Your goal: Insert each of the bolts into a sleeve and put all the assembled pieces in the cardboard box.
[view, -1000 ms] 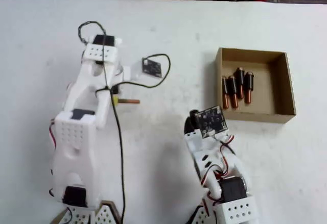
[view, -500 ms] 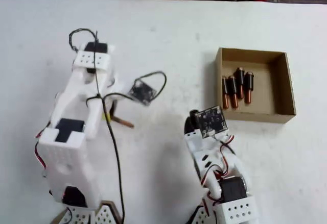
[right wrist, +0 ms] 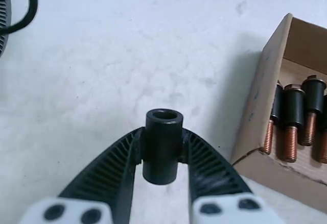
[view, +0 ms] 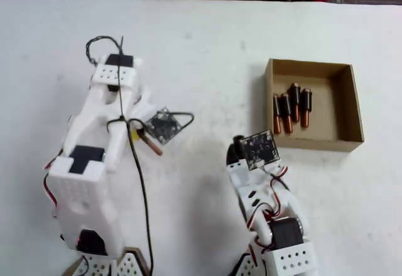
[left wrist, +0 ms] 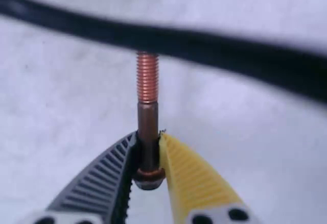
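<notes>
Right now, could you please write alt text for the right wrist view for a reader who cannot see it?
The right gripper clamps a black sleeve, open bore toward the camera, over the white table. Beside it stands the open cardboard box, holding several copper bolts already fitted in sleeves.

Robotics lab (white worktable point(view: 207, 31))

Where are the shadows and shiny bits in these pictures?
Right wrist view: a soft grey shadow lies on the table beside the cardboard box, on the side facing the sleeve. Left wrist view: the bolt catches a little light along its copper thread. High view: the tabletop is evenly bright, and the room beyond it is dark.
</notes>
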### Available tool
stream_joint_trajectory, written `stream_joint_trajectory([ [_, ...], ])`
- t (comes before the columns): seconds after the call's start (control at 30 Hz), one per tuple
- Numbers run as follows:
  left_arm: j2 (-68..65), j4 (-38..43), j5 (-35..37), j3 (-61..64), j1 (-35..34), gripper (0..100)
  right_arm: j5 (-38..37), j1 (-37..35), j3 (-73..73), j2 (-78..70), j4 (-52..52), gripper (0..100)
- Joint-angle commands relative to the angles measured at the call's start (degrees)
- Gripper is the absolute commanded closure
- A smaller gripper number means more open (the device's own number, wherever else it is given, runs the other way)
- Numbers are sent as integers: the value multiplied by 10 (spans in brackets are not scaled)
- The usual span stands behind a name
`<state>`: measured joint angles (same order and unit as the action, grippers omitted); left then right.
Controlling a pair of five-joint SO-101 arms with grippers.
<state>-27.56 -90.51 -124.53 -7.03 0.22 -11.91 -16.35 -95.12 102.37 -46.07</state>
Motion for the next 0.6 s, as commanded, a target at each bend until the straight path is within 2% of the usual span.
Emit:
stream_joint_trajectory([
  [0.0, -27, 33, -54, -9, 6, 979, 1, 7, 4, 7, 14, 981],
  [0.17, -55, 37, -98, -10, 7, 979, 1, 6, 4, 7, 14, 981],
  [0.57, -63, 34, -98, -10, 7, 976, 1, 4, 4, 7, 14, 981],
])
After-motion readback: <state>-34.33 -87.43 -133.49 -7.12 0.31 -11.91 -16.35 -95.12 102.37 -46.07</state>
